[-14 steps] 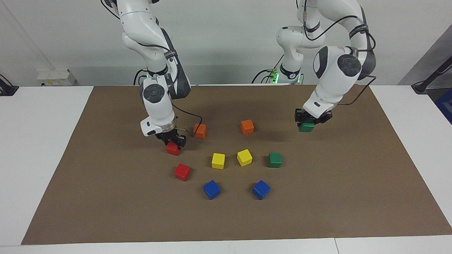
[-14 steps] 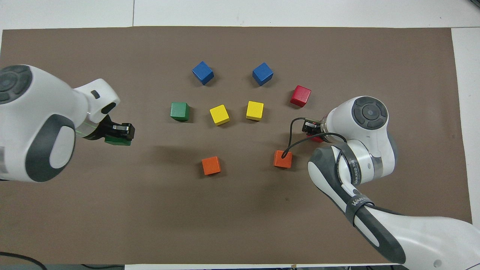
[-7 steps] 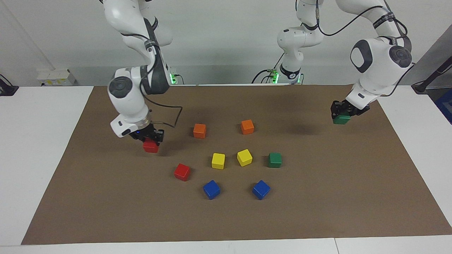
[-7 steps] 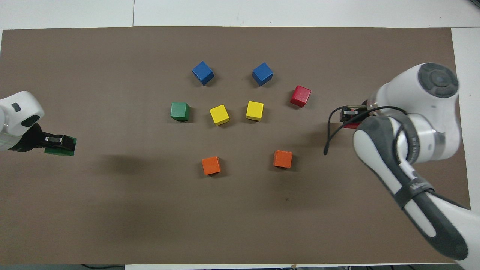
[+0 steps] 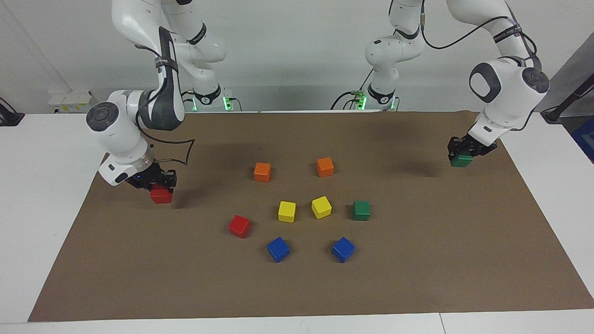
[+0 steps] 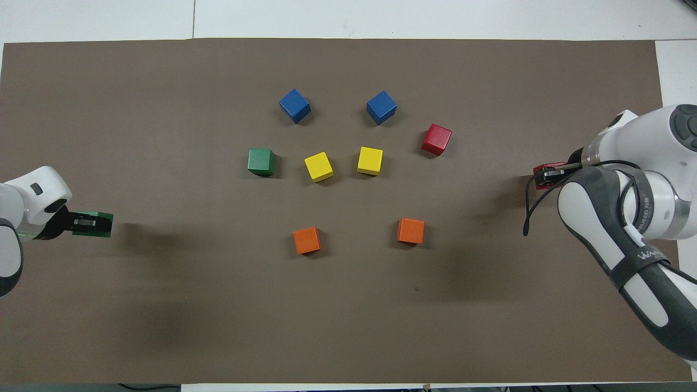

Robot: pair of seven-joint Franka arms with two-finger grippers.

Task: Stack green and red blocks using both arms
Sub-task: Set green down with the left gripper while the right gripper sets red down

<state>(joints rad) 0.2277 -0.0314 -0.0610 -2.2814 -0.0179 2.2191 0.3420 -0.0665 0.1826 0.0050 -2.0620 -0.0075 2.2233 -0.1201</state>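
My left gripper (image 5: 462, 154) is shut on a green block (image 5: 461, 162) and holds it a little above the brown mat near the left arm's end of the table. In the overhead view that left gripper (image 6: 83, 223) and its green block (image 6: 104, 224) sit at the mat's edge. My right gripper (image 5: 160, 186) is shut on a red block (image 5: 161, 196), just above the mat near the right arm's end; the overhead view shows the same gripper (image 6: 549, 176) and red block (image 6: 546, 166). A second green block (image 5: 361, 210) and a second red block (image 5: 239, 226) rest on the mat.
Two orange cubes (image 5: 262, 171) (image 5: 325, 166) lie nearer to the robots. Two yellow cubes (image 5: 287, 211) (image 5: 321, 207) sit between the resting red and green blocks. Two blue cubes (image 5: 278, 249) (image 5: 343, 249) lie farthest out. The brown mat (image 5: 417, 260) covers the white table.
Both arms have swung outward from the middle, each carrying its block toward its own end of the table. The blocks resting on the mat have not moved.
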